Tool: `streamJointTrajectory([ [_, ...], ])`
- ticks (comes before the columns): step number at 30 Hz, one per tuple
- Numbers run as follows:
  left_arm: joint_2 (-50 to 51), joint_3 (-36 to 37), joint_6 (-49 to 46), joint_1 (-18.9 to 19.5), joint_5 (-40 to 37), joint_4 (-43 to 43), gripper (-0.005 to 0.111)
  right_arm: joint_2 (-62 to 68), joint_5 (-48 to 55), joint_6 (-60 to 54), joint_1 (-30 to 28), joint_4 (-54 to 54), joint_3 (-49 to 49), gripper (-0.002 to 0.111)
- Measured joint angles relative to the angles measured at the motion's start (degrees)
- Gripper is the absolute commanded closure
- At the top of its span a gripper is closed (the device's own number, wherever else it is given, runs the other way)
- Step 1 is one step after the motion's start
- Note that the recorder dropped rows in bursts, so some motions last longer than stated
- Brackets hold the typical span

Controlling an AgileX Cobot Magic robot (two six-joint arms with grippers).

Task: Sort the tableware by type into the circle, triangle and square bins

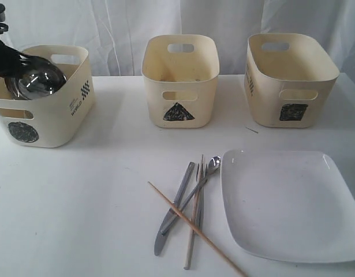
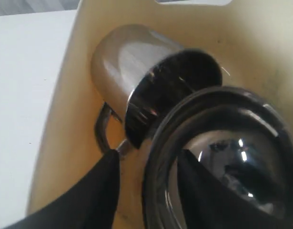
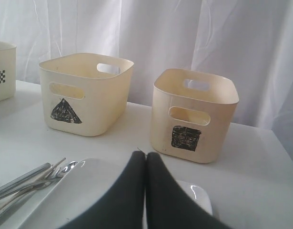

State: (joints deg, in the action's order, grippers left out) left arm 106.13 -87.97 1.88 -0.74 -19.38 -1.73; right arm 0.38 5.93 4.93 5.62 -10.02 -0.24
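I'm getting soft, even light in every view, with faint shadows lying under the bins (image 1: 151,107); the steel bowl (image 2: 241,157) is glinting and looking blurred up close.

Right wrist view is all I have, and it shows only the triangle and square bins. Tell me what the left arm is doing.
Observer: The left tool is open around the rim of a steel bowl, which lies tilted in the circle bin.
Operator: Report what lies inside that bin.
Observer: A steel mug lies on its side in it, right beside the bowl.
Operator: Now the unsorted pieces. My view cuts them off.
Observer: Two wooden chopsticks lie crossed over the steel cutlery.
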Motion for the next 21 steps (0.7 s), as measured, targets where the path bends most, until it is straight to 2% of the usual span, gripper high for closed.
streamJointTrajectory([
  [4, 0.0, 0.0, -0.6, 0.0, -0.6, 2.4, 0.058, 0.0, 0.0, 0.0, 0.0, 0.0, 0.0, 0.108],
  [13, -4.5, 2.3, -1.9, 0.0, -0.9, 3.2, 0.093, 0.0, 0.0, 0.0, 0.0, 0.0, 0.0, 0.108],
  [15, -6.1, 2.4, -1.9, 0.0, -1.0, 3.2, 0.106, 0.0, 0.0, 0.0, 0.0, 0.0, 0.0, 0.108],
  [19, -12.6, 7.7, -1.9, 0.0, -0.5, 3.4, 0.107, 0.0, 0.0, 0.0, 0.0, 0.0, 0.0, 0.108],
  [21, -17.6, 12.7, -1.9, 0.0, 0.9, 4.0, 0.107, 0.0, 0.0, 0.0, 0.0, 0.0, 0.0, 0.108],
])
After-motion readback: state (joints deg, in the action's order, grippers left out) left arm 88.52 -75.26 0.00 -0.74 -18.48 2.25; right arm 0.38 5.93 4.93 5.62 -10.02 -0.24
